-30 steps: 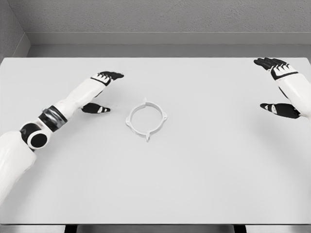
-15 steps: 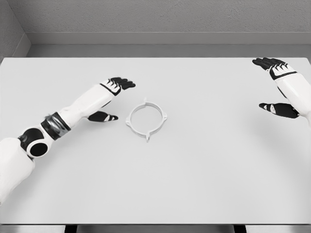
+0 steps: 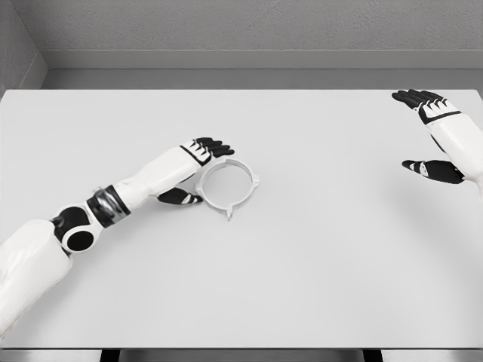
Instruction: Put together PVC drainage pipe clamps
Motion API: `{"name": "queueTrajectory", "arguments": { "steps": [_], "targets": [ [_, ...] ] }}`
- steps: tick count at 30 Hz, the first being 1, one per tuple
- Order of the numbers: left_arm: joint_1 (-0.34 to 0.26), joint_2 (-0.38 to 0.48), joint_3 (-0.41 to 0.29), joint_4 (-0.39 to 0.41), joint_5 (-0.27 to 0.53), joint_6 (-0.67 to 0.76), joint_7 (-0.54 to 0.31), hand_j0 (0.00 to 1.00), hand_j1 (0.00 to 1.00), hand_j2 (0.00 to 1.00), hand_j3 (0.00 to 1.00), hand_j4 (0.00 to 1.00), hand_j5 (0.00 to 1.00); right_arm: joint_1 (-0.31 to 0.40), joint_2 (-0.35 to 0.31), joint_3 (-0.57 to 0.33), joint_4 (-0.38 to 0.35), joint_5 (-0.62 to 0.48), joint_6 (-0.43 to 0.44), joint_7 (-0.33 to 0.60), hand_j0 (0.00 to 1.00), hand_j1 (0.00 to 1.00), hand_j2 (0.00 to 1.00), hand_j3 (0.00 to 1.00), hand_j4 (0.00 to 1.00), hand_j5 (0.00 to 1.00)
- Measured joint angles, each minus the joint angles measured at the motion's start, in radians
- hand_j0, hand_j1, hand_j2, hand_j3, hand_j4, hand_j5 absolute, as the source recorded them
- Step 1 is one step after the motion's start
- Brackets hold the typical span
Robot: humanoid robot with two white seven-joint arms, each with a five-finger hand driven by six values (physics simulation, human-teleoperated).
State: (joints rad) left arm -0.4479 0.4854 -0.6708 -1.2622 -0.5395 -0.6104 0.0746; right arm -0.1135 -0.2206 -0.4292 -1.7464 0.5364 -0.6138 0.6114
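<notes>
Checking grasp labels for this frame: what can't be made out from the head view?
- Left hand against the clamp ring: its fingers cover the ring's upper-left rim, so contact there cannot be told.
- Ring's small tabs: too small to show screws or holes.
- Right hand: its forearm is cut by the picture's right edge.
- Table: its front corners are cut by the frame.

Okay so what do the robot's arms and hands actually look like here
Both arms are smooth white shells. The left arm shows a black elbow joint with a white-ringed black disc and a black-and-grey forearm band. The left hand and right hand have black fingers with white backs.
</notes>
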Motion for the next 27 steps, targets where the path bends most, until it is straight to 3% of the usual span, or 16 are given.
{"name": "queueTrajectory", "arguments": {
  "steps": [27],
  "targets": [
    [-0.003,-0.026,-0.002,0.012,-0.010,0.000,0.000,1.00,1.00,1.00,1.00,1.00,1.00,0.002,0.000,0.000,0.001,-0.001,0.000,0.000,1.00,1.00,1.00,1.00,1.00,1.00]
  ]
}}
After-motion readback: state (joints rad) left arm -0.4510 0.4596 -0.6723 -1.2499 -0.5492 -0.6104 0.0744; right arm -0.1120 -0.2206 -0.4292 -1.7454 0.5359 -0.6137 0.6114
